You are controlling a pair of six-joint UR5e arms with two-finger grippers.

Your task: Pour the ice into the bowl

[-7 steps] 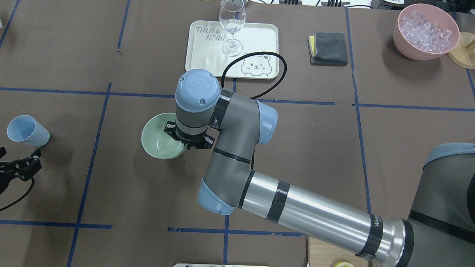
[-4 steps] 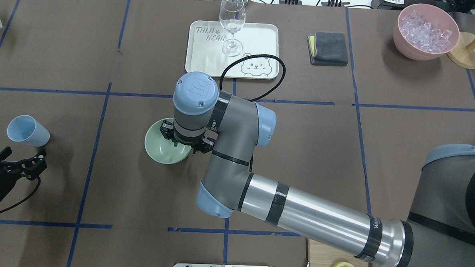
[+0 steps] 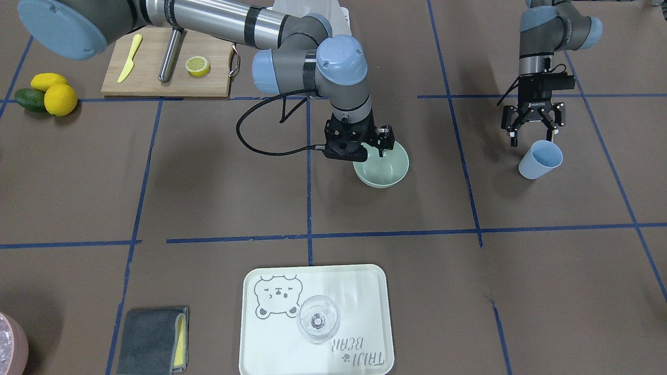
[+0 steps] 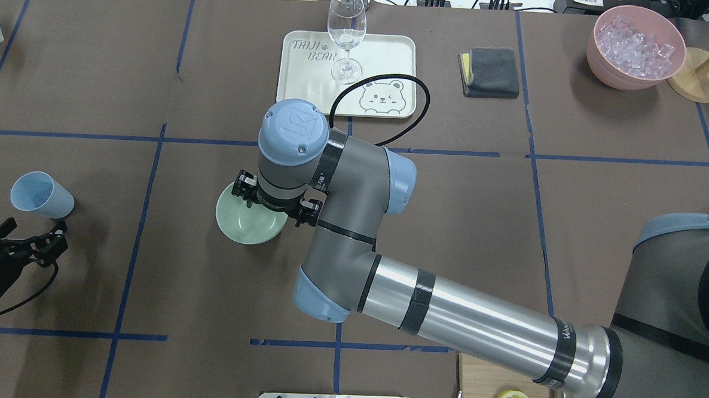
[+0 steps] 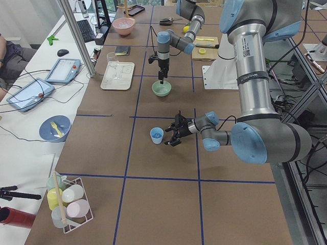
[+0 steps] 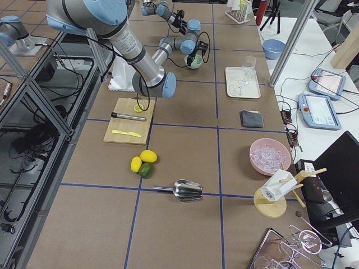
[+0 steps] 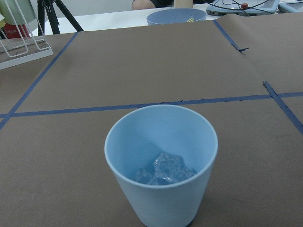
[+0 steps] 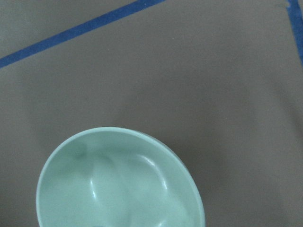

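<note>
The pale sage-green bowl (image 4: 247, 224) (image 3: 384, 167) sits upright and empty on the brown table, also seen from the right wrist (image 8: 118, 184). My right gripper (image 4: 275, 200) (image 3: 365, 147) hangs just above its robot-side rim, open, holding nothing. A light blue cup (image 4: 42, 194) (image 3: 541, 160) stands at the table's left with a few clear ice cubes (image 7: 163, 170) in its bottom. My left gripper (image 4: 26, 241) (image 3: 532, 134) is open and empty, just on the robot's side of the cup, not touching it.
A pink bowl (image 4: 600, 60) full of ice cubes stands far right, beside a wooden stand (image 4: 701, 75). A white tray (image 4: 390, 63) with a wine glass (image 4: 346, 37) and a grey cloth (image 4: 489, 72) lie beyond. A cutting board (image 3: 151, 78) with a lemon slice lies near the robot.
My right gripper has let go of the bowl and opened, with its fingers now spread over it. The bowl went from tilted to sitting flat. My left gripper shifted slightly.
</note>
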